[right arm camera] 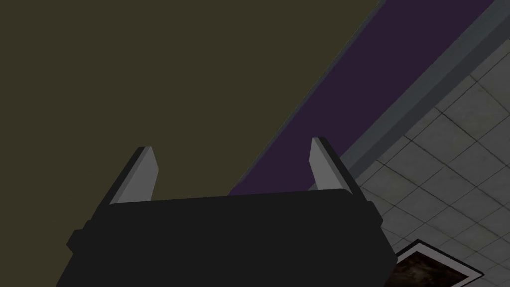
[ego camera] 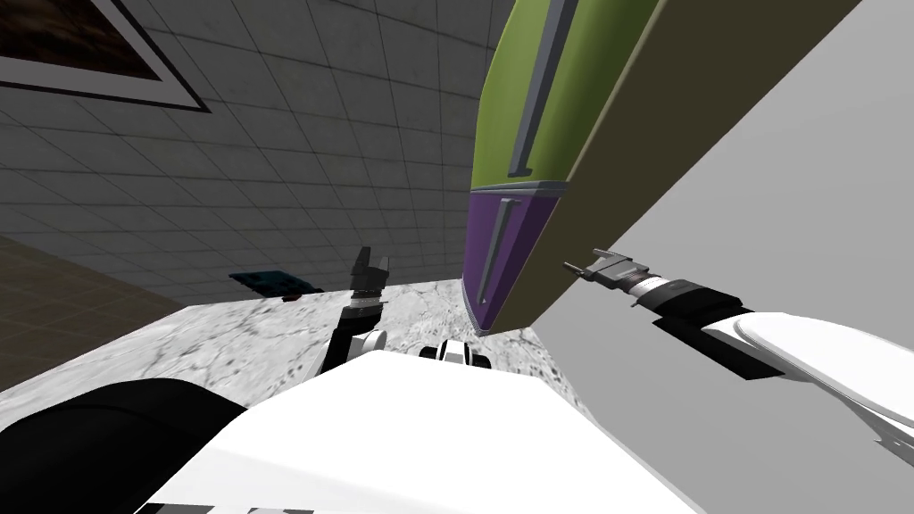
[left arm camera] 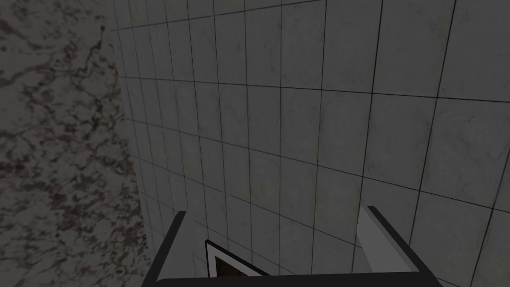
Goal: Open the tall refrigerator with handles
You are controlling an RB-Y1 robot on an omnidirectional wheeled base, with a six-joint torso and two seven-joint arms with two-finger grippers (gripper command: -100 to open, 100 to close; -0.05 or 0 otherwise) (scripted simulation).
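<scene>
My right gripper [right arm camera: 232, 169] has its 2 blade fingers [right arm camera: 143, 172] spread apart with nothing between them. They point at the flat olive side panel [ego camera: 607, 161] of the refrigerator [ego camera: 535, 178], close to it, though whether the tips touch it I cannot tell. Past the gripper's outer finger runs the purple face of the lower door [ego camera: 511, 245], edged by a grey strip. In the head view this arm reaches in from the right, the gripper just beside the olive panel at the level of the lower door. My left gripper [left arm camera: 274, 239] is raised well apart from the refrigerator, and its 2 fingers are likewise spread and empty. The refrigerator stands ahead of me and slightly to my right, resting on the marbled floor [ego camera: 223, 339]. It has 2 doors, purple below and green upper door [ego camera: 513, 71] above, both shut flush with the body. Each carries 1 long grey bar: the lower handle [ego camera: 495, 250] and the upper handle [ego camera: 540, 89]. A small dark flat object [ego camera: 268, 283] lies on the floor near the foot of the grey tiled wall [ego camera: 312, 134]. A framed picture [ego camera: 89, 53] hangs on that wall, and a plain grey wall [ego camera: 759, 223] runs along the refrigerator's other side.
</scene>
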